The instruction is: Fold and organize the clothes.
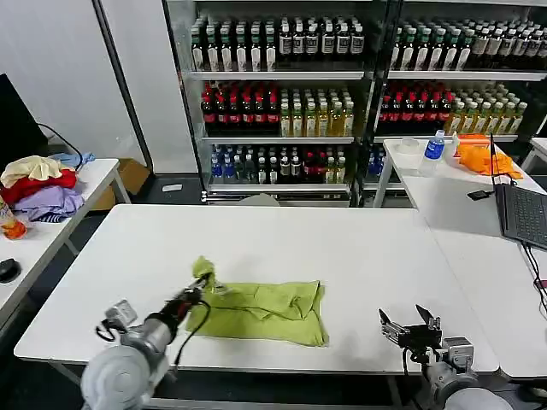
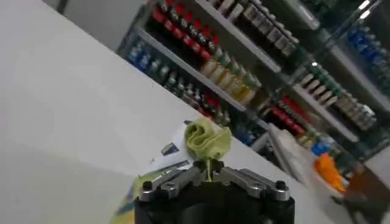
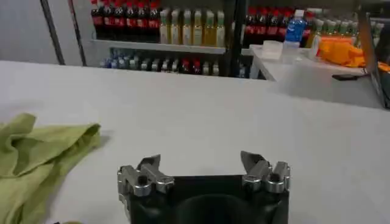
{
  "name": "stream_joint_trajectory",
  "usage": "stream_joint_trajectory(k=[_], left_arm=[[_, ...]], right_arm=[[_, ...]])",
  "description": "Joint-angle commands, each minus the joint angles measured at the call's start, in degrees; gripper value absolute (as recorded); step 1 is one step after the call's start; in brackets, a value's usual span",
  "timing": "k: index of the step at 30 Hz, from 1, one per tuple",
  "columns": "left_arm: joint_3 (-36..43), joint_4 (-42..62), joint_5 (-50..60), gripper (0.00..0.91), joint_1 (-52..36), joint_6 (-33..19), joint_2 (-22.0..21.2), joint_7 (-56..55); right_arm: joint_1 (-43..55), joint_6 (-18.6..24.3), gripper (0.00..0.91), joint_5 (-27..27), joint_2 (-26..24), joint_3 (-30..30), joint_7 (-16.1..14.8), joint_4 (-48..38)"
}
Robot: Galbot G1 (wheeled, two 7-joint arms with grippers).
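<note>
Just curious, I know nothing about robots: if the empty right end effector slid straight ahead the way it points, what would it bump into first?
Probably nothing soon: the open right end effector faces bare white table. The T-shirt lies off to its side, out of that line.

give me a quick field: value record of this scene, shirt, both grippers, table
shirt: lime T-shirt, partly folded and rumpled, lying near the table's front edge
left gripper: left gripper shut on the T-shirt's left corner, bunch lifted
right gripper: right gripper open, empty, over bare table to the shirt's right
table: white table
</note>
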Motion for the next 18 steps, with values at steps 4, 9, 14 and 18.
stream_joint_trajectory(k=[4, 9, 14, 18], left_arm=[[15.95, 3.28, 0.74, 0.06, -4.0, -0.62, -10.02, -0.45], [19.74, 9.35, 5.07, 0.06, -5.72, -1.16, -12.07, 0.18], [21.85, 11.96, 7.46, 0.06, -6.85, -1.39, -13.59, 0.31], [23.23, 13.28, 9.48, 0.222, -8.13, -1.41, -14.28, 0.82]], right_arm=[[0.31, 0.19, 0.907, 0.62, -1.88, -0.16, -0.12, -0.24], [0.38, 0.46, 0.907, 1.0, -2.48, 0.0, -0.21, -0.44], [0.39, 0.5, 0.907, 1.15, -2.67, -0.11, -0.23, -0.19], [0.36, 0.6, 0.907, 1.17, -2.85, 0.06, -0.24, -0.24]])
